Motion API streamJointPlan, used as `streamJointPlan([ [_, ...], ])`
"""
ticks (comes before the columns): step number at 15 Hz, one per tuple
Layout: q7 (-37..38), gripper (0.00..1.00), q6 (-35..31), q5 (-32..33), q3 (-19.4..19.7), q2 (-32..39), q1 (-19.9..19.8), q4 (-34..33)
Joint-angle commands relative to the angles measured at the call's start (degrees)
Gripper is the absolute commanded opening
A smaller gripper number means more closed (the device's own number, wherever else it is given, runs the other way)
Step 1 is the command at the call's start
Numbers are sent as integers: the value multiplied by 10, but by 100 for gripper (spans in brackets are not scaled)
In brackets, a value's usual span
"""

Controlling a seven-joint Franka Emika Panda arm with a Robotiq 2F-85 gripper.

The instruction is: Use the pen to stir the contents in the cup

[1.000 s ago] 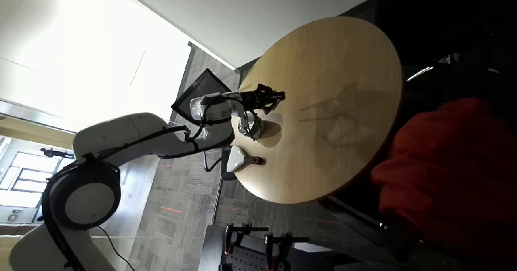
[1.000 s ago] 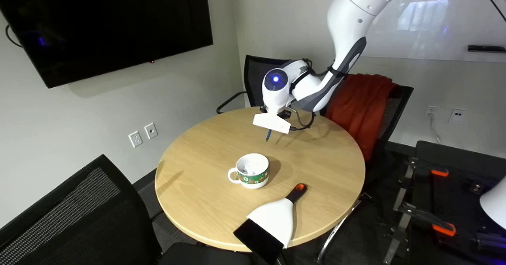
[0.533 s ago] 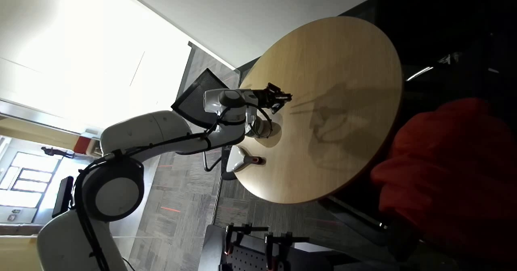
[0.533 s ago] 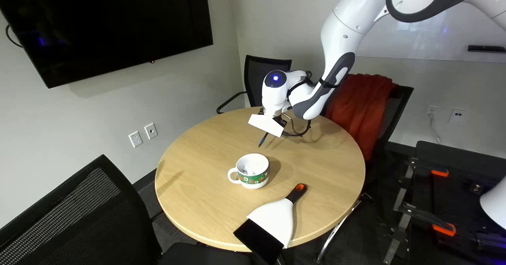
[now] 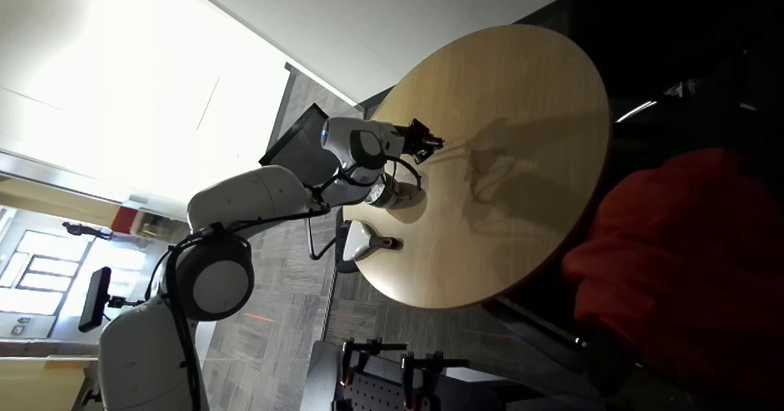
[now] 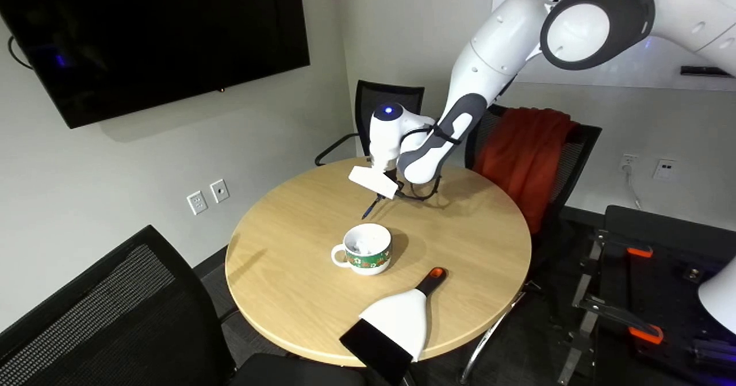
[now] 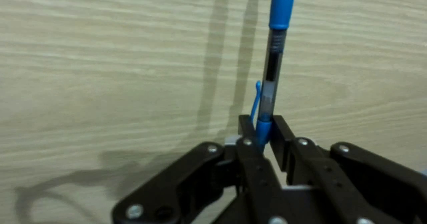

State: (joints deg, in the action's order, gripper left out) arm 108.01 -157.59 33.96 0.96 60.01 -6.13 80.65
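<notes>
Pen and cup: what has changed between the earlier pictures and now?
In an exterior view, the pen, held by the gripper, has moved left and down in the picture, slanting more, its tip nearer the cup there. No grasp or release shows. The cup and white scraper stayed put.

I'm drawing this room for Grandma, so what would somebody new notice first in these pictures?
Probably the white robot arm stretched over the round wooden table, its tool gripping a slanting blue pen. Next, in an exterior view, might come the red cloth draped on a chair behind the table and the big black screen on the wall. On the table sits a green-banded white cup.
</notes>
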Motion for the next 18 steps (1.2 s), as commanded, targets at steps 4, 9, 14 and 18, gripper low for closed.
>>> streamJointPlan([
  [4, -150, 72, 35, -188, 68, 59, 81, -91],
  [9, -173, 100, 19, -243, 109, 48, 120, -73],
  [14, -267, 100, 4, -251, 96, -18, 121, -15],
  [18, -360, 100, 14, -259, 91, -71, 124, 25],
])
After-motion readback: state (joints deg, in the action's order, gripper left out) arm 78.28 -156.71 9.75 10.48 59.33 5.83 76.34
